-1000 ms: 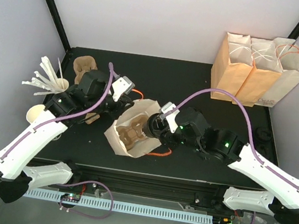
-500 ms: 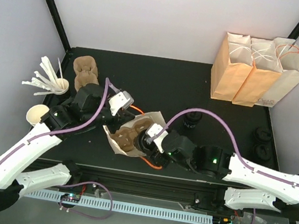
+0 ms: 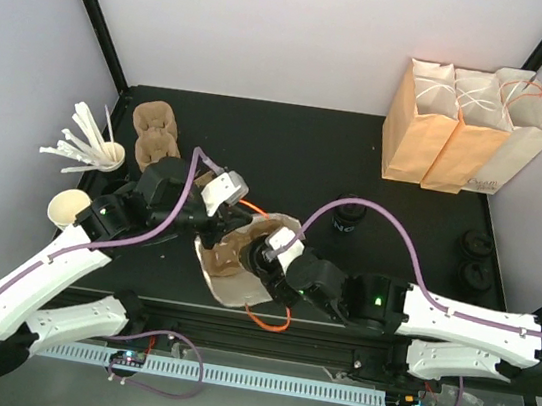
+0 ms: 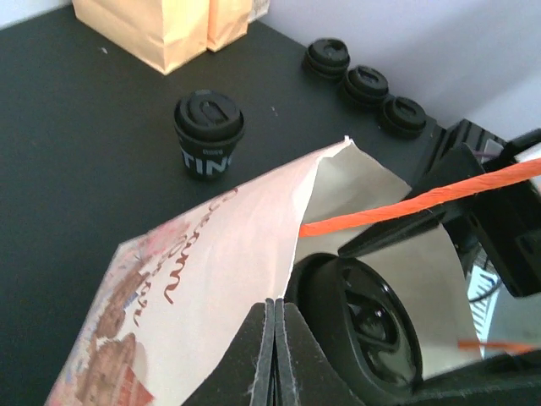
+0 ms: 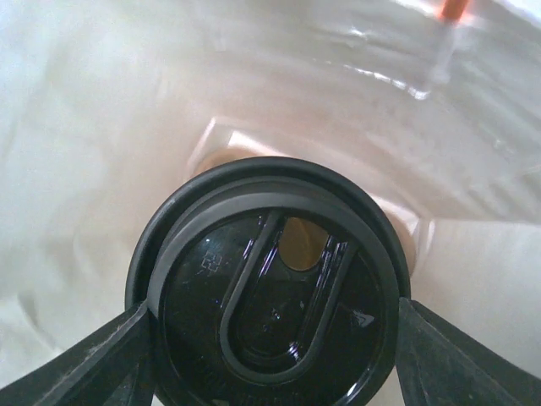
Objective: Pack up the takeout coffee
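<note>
The takeout coffee (image 5: 270, 304), a small black cup with a round black lid, is inside a printed paper bag (image 3: 240, 278) that stands upright near the table's front. My right gripper (image 5: 270, 338) is shut on the cup, one finger on each side of it, and reaches into the bag's mouth (image 3: 266, 255). My left gripper (image 4: 275, 309) is shut on the bag's upper edge (image 4: 254, 254) and holds the mouth open. The lid also shows in the left wrist view (image 4: 363, 330). A brown cup carrier (image 3: 229, 253) lies in the bag.
A second black lidded cup (image 3: 350, 217) stands right of the bag; it also shows in the left wrist view (image 4: 209, 134). Three upright paper bags (image 3: 463, 129) stand back right. Loose black lids (image 3: 473, 260) lie at the right edge. Brown carriers (image 3: 155, 126), a stirrer cup (image 3: 108, 152) and white cups (image 3: 69, 205) stand left.
My right gripper has carried the black cup leftward and down into the bag's mouth. The bag has shifted toward the front edge, with my left gripper still holding its edge.
</note>
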You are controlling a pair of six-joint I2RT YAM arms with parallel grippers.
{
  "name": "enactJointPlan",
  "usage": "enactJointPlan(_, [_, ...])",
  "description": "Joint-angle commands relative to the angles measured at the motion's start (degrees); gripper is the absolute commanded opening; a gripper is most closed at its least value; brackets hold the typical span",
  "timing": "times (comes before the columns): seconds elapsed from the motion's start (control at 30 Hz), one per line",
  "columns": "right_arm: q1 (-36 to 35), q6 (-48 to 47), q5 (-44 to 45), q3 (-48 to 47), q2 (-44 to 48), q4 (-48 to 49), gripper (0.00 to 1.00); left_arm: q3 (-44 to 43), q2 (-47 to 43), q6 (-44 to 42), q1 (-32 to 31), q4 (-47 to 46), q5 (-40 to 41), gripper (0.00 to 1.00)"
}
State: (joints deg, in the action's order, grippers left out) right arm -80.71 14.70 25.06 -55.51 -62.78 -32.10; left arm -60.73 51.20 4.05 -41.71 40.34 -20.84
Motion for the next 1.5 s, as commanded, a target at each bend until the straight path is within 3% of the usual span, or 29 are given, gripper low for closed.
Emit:
enactJointPlan(0.0, [0.4, 4.69, 5.62, -6.75, 0.18, 1.27, 0.48, -8.11, 2.7, -2.15, -0.85, -0.33, 2.82, 0.02])
enactJointPlan(0.23, [0.64, 10.0, 6.04, -8.12, -6.32, -0.45, 0.45, -13.0, 5.42, -4.45, -2.33, 0.53, 4.76, 0.02])
enactJointPlan(0.43, [0.65, 11.56, 11.62, -0.72, -6.97, 5.21, 0.42, -8.86, 4.7, -2.38, -4.79, -1.58, 3.41, 0.02])
enactJointPlan(0.63, [0.55, 14.55, 14.06, 1.06, -7.84, 1.88, 0.41, -7.16, 3.54, -0.28, -7.18, -2.93, 6.4, 0.01])
enactJointPlan(0.97, [0.55, 17.03, 16.77, 14.15, -6.75, 17.46, 0.41, -1.74, 4.44, 5.4, -10.99, -9.48, 8.77, 0.02])
enactJointPlan(1.13, [-0.23, 13.75, 16.49, 19.22, -5.72, 23.97, 0.43, -1.89, 4.74, 10.15, -11.84, -10.03, 11.94, 0.02])
enactJointPlan(1.47, [-4.37, 13.46, 25.94, 9.14, -11.5, 15.1, 0.42, -2.89, 5.65, 16.3, -12.93, -13.62, 16.19, 0.02])
